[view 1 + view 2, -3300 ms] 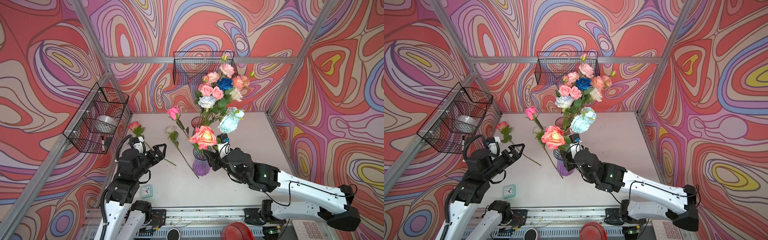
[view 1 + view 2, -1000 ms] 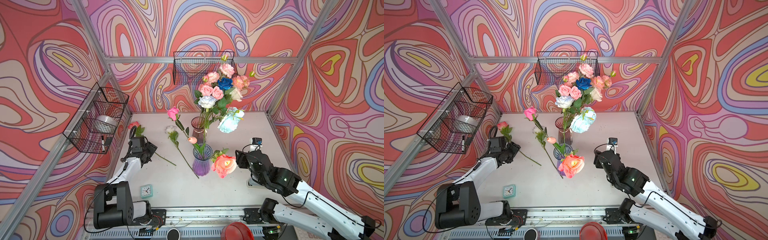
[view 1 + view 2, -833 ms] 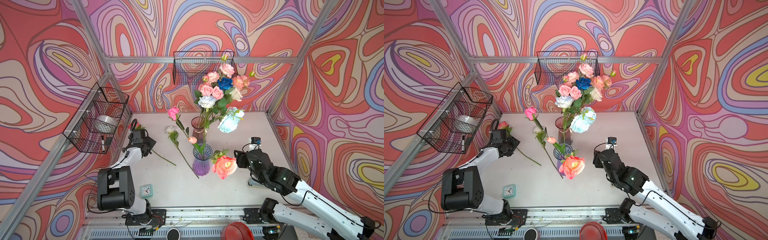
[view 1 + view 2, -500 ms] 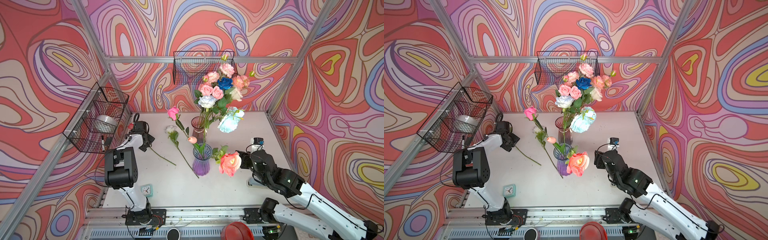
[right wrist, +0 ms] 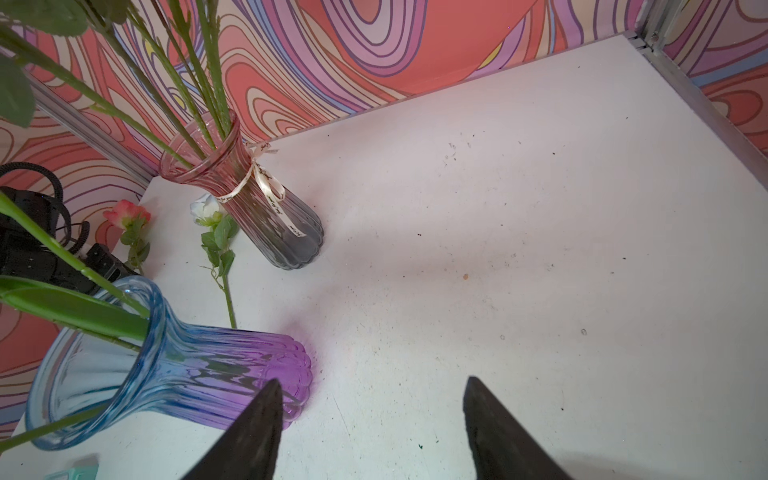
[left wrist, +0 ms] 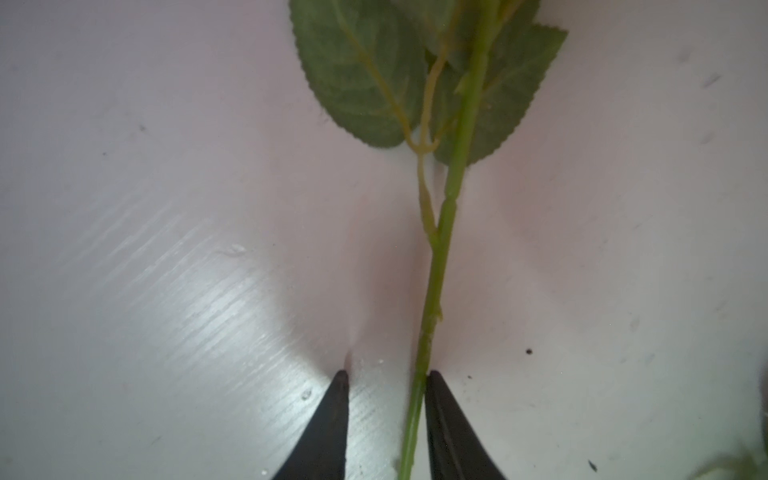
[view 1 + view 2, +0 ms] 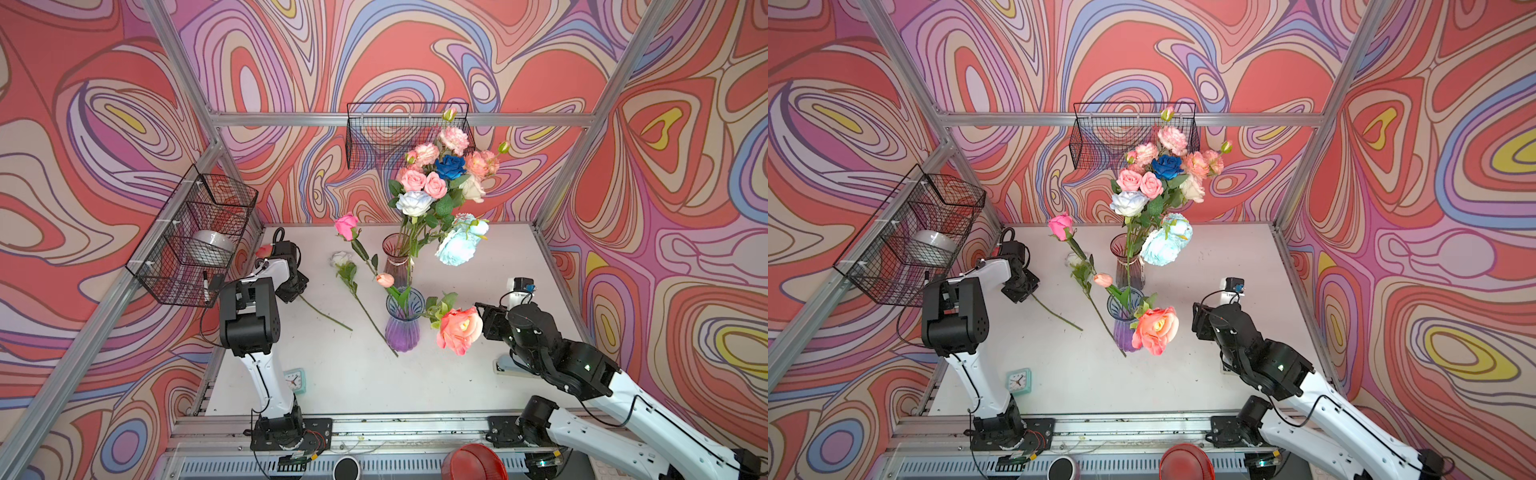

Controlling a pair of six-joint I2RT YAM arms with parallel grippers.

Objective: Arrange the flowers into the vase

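Two vases stand mid-table. The pink-grey vase holds a tall bunch of flowers. The blue-purple vase holds a pink rose, a small bud and a peach bloom drooping over its right side. A white rose lies on the table. My left gripper straddles the stem of a red-pink flower lying by the left wall; one finger touches the stem, the other stands apart. My right gripper is open and empty, right of the peach bloom.
A wire basket with a white bowl hangs on the left wall and another wire basket hangs on the back wall. A small teal clock sits near the front left. A red bowl sits at the front edge.
My left arm reached to the back left, and its jaws have narrowed around the lying flower's stem. The peach bloom swung toward the front and to the right. The right gripper stays open.
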